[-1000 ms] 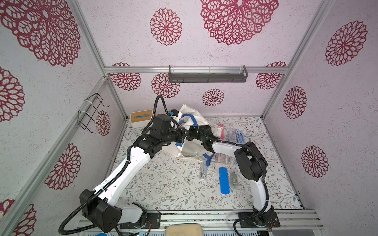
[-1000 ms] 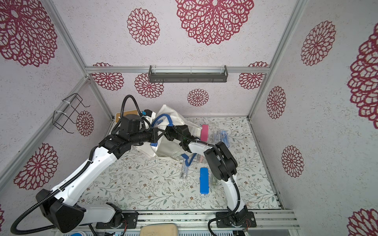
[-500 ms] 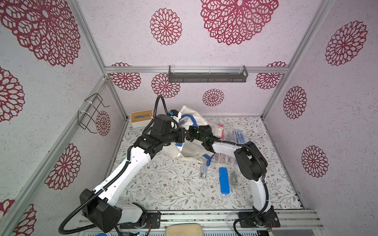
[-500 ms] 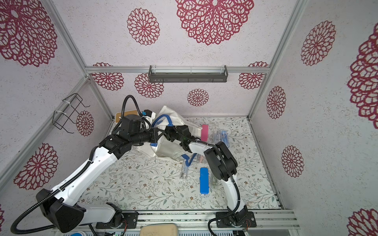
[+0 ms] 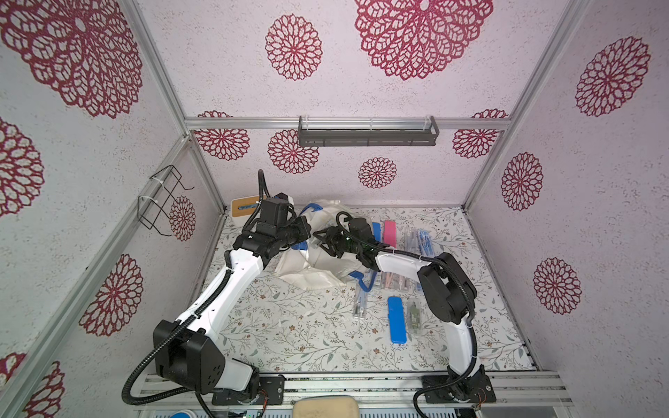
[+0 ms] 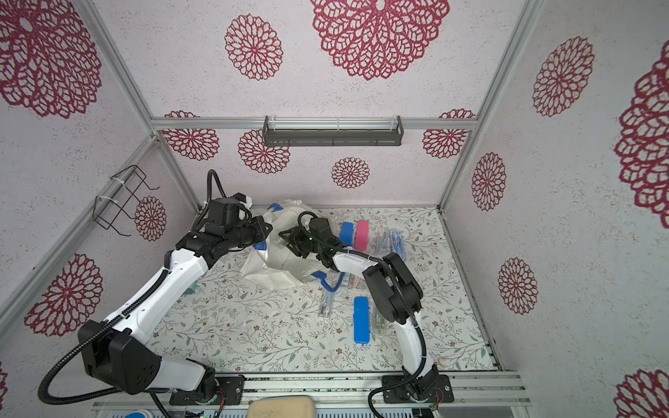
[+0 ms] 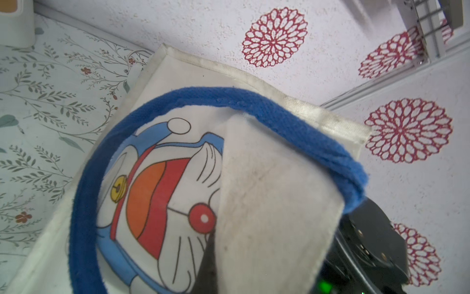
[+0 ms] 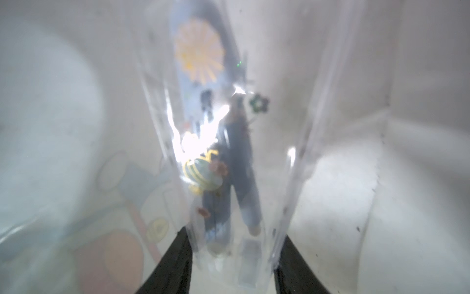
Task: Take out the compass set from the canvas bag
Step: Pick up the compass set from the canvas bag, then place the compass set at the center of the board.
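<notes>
While the left gripper [image 5: 307, 231] pinches a fold of the canvas bag [image 5: 318, 269] with its jaws fully together, the right gripper [image 5: 323, 243] reaches into the bag's mouth from about three o'clock. In both top views the bag lies slumped on the floral mat [image 5: 289, 325], toward eleven o'clock of the table's middle, with its mouth turned to the right arm. In the right wrist view the compass set [image 8: 229, 165], a clear plastic case with a dark compass showing through it, sits inside the bag between the two black fingers [image 8: 175, 259]. The jaws stand at a middling width against the case's long sides, so I judge it gripped, though blur leaves the contact uncertain.

The step in hand looks like the withdrawal. Done well, it calls for pulling straight back along the case's length, toward three o'clock. That way its corners should not catch the cloth or the blue strap handle [image 7: 84, 203] looped around the cartoon print [image 7: 162, 193]. The left gripper should hold firm and a little raised, giving counter-pull so the bag does not drag along. Smooth plastic may slip, so a slow draw suits. Set-down room seems best near the blue case [image 5: 396, 320], at five o'clock from the bag.
</notes>
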Available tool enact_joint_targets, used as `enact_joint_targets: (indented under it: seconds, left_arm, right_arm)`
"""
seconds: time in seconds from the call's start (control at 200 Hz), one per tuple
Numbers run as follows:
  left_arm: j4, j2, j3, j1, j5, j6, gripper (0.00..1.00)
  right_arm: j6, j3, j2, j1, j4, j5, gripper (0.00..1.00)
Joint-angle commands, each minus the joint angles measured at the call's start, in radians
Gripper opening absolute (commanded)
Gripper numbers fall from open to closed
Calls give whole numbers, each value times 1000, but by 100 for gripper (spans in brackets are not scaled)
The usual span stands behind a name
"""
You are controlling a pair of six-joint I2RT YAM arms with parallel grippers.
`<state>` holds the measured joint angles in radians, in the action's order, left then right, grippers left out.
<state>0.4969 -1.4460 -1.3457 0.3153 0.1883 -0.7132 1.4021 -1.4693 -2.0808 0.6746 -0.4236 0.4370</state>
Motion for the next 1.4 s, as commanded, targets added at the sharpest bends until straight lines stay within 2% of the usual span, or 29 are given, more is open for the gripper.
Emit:
enact_joint_targets:
  seconds: [0.0,0.13,0.375,0.58,0.716,0.946,1.066,1.291,1.396]
  left_arm:
    - [-153,13,39,-36,69,-121,0]
    - [-234,25,119,-86,142,-198,0]
    - [-251,50,182,-148,189,-216,0]
    - [-290,74,250,-257,256,-248,0]
    - [-302,73,274,-326,307,-246,0]
    - [-257,57,295,-405,336,-184,0]
    - [-214,58,289,-430,333,-137,0]
    - [-81,59,242,-437,279,-31,0]
    - [-24,69,228,-438,220,0,5]
  right_arm:
    - [-110,-11,141,-4,62,9,35]
    - [-181,-45,175,-9,172,-8,35]
    - [-251,-101,219,-15,271,-23,35]
    - [-328,-174,298,-37,369,-30,35]
    - [-423,-192,369,-67,520,-33,35]
    - [-607,-94,480,-98,840,-70,34]
    - [-639,19,508,-91,919,-76,34]
    - [-604,147,414,39,948,-108,32]
    - [-587,150,339,71,942,-120,33]
